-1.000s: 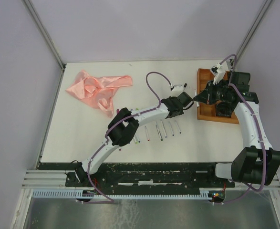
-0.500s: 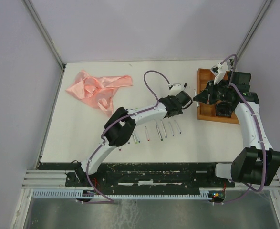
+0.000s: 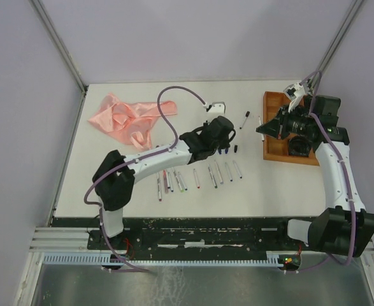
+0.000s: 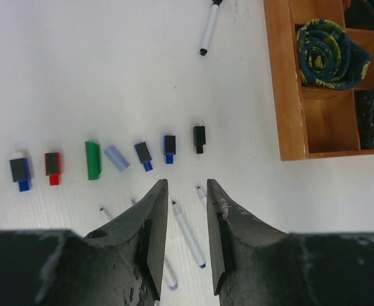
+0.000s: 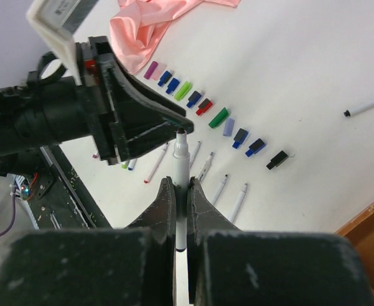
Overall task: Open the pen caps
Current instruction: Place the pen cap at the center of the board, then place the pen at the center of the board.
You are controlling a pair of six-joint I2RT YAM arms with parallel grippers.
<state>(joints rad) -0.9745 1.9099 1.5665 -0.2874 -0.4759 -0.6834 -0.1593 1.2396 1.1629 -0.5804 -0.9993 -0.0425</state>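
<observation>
One white pen [image 5: 181, 156] stands clamped lengthwise in the right gripper [image 5: 181, 185], tip pointing towards the left gripper [image 4: 185, 186], whose fingers hang apart and empty, pen caps [image 4: 168, 145] just beyond them

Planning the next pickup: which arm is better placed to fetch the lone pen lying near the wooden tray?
Left, probably. The left gripper hangs open and empty above the caps, with the lone pen just ahead of it. The right gripper is shut on a second pen.
</observation>
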